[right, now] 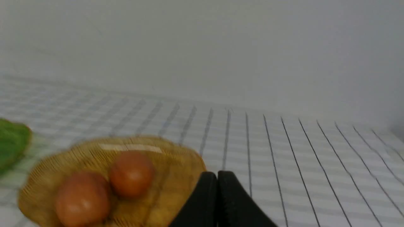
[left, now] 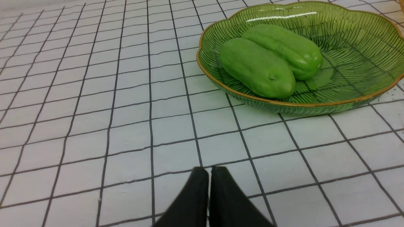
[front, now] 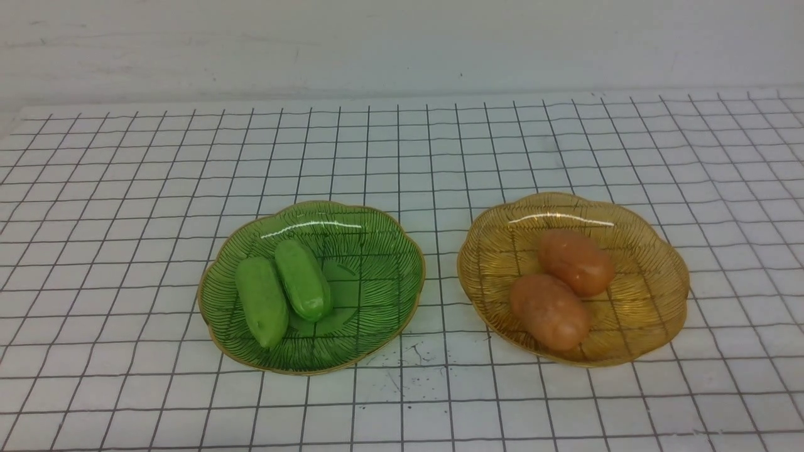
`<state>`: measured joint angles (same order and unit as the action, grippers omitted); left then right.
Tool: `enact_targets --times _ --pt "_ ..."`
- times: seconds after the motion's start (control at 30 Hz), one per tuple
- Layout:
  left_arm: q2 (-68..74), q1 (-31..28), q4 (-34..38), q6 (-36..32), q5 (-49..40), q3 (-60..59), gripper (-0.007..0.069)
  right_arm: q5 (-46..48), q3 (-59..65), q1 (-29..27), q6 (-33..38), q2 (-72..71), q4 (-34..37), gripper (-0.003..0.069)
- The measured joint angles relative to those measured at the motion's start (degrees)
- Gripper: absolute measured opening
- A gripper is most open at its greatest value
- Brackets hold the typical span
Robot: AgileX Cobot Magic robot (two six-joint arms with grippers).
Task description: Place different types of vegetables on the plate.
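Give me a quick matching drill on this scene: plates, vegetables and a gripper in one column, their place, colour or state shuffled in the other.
Things:
1. green plate
2. amber plate
3. potato pieces
4. left gripper

Descriptions:
A. glossy orange-brown, egg-shaped, lying side by side
B. shut, holding nothing, above the checked cloth
C. on the robot's left, holding both cucumber pieces
D. on the robot's right, see-through with a gold rim

Pairs: 1-C, 2-D, 3-A, 4-B

Right wrist view blurred; green plate [right: 12,145] cut off.
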<state>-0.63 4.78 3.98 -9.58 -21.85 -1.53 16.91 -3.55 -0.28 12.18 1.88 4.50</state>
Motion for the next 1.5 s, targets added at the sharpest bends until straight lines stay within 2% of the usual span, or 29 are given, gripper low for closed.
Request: enact_targets --times 0.17,1.5 --pt "0.0 0.0 0.0 0.0 0.0 0.0 -0.0008 4.74 4.89 -2.07 -1.97 -2.31 0.02 -0.0014" --pt "0.0 0.0 0.0 0.0 -0.04 0.0 -0.0008 4.88 4.84 -2.12 -1.75 -2.31 -0.22 -0.0014"
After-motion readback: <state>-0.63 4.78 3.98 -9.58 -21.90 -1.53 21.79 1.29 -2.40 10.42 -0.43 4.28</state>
